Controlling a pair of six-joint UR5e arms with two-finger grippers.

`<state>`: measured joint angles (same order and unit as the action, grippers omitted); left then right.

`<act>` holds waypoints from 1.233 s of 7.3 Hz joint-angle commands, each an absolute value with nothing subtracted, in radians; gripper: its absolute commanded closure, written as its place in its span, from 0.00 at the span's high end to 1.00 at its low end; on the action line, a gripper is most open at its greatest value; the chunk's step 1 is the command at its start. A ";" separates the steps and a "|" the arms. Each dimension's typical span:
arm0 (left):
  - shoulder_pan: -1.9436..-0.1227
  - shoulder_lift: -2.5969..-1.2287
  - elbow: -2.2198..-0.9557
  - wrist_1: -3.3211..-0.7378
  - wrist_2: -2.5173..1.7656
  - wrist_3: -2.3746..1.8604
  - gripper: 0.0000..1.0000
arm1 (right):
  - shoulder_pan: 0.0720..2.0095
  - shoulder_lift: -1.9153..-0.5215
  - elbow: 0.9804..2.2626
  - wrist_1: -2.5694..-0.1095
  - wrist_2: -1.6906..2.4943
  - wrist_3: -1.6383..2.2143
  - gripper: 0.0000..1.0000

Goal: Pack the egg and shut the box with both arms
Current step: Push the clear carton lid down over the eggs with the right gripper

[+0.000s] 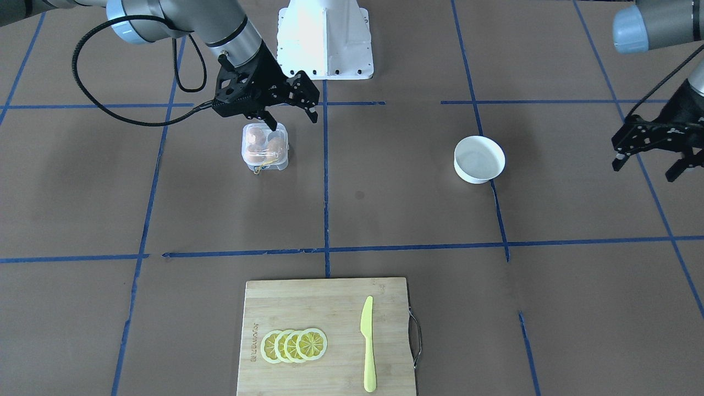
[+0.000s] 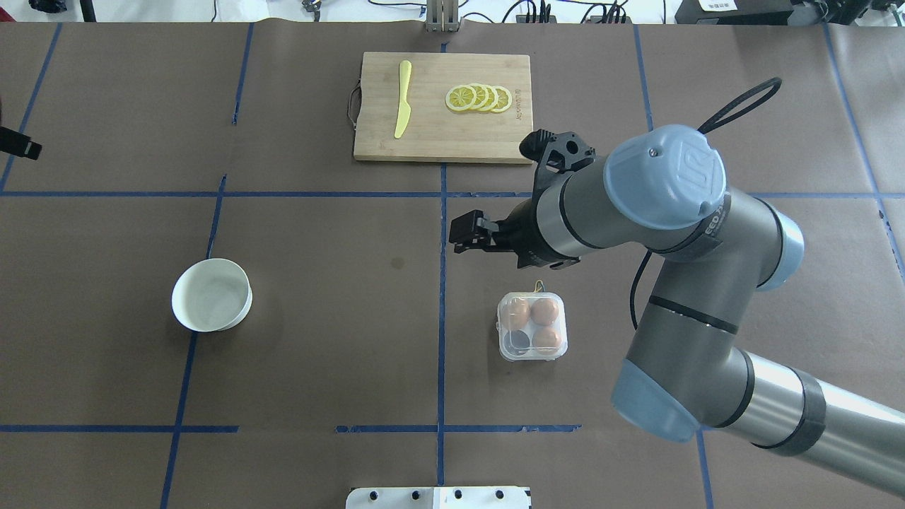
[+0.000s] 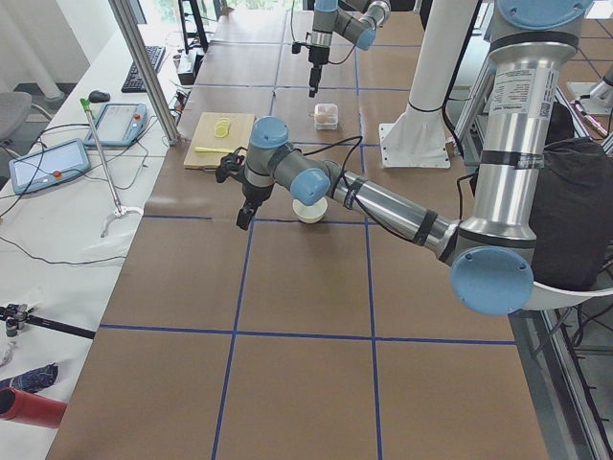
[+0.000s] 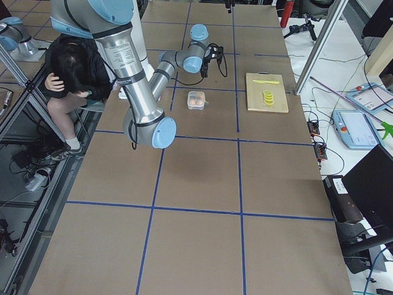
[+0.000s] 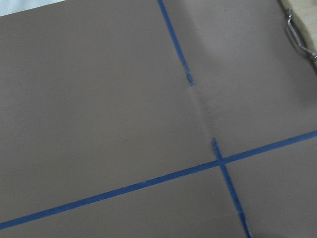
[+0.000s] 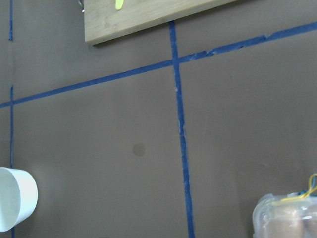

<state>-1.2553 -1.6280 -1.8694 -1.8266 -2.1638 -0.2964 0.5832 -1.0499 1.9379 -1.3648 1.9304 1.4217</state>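
Observation:
The clear box (image 1: 265,146) stands on the table with three orange-brown eggs in its cups and its lid down over them. One cup looks empty. From overhead the box (image 2: 532,326) shows the eggs (image 2: 544,311) and a yellow band at its far edge. My right gripper (image 1: 293,122) is open and empty, well above the table, a little beyond the cutting-board-side edge of the box. My left gripper (image 1: 648,168) is open and empty, far off to the side beyond the bowl. A corner of the box (image 6: 287,218) shows in the right wrist view.
A white bowl (image 1: 479,159), which looks empty, stands mid-table on my left half. A bamboo cutting board (image 1: 327,335) with lemon slices (image 1: 294,345) and a yellow knife (image 1: 367,344) lies at the far edge. The white base block (image 1: 324,38) is behind the box.

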 commanded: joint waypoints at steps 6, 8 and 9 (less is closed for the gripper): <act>-1.529 -1.565 -1.769 -1.651 -2.167 0.271 1.00 | 1.209 -1.311 1.956 -1.812 2.257 0.252 1.00; -1.562 -1.560 -1.741 -1.643 -2.234 0.327 1.00 | 1.372 -1.454 1.916 -1.807 2.311 -0.045 1.00; -1.563 -1.545 -1.720 -1.655 -2.264 0.328 1.00 | 1.438 -1.503 1.890 -1.806 2.338 -0.126 1.00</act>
